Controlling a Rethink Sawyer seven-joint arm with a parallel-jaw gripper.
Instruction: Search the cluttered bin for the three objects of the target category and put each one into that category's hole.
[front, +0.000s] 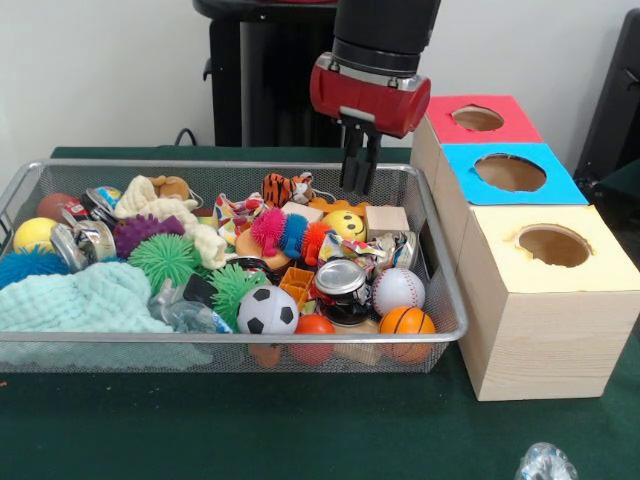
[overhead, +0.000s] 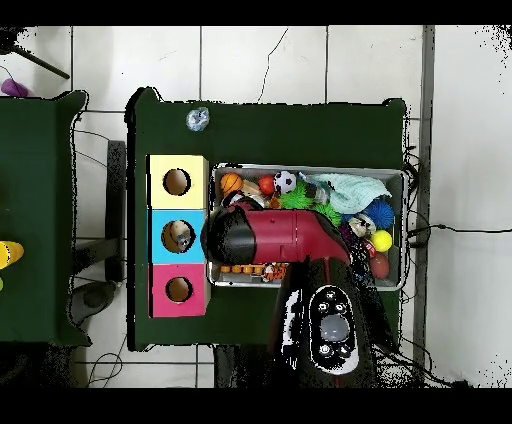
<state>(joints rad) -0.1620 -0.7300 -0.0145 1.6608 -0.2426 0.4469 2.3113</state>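
The silver wire-mesh bin (front: 230, 338) is full of toys; in the overhead view (overhead: 310, 168) my arm covers much of it. My gripper (front: 360, 188) hangs over the bin's far right corner, above the clutter, shut and empty. One wrinkly see-through bottle (front: 186, 316) lies at the bin's near side beside the green spiky ball. Another see-through bottle (front: 545, 464) lies on the table outside the bin, also in the overhead view (overhead: 198, 119). Something pale shows inside the blue box's hole (overhead: 180, 237).
Three wooden boxes with holes stand right of the bin: red (front: 478, 118), blue (front: 510, 172), yellow (front: 553, 245). A shiny metal can (front: 340, 279), soccer ball (front: 267, 311), baseball (front: 398, 291), mini basketball (front: 407, 322) and light green cloth (front: 85, 300) crowd the bin.
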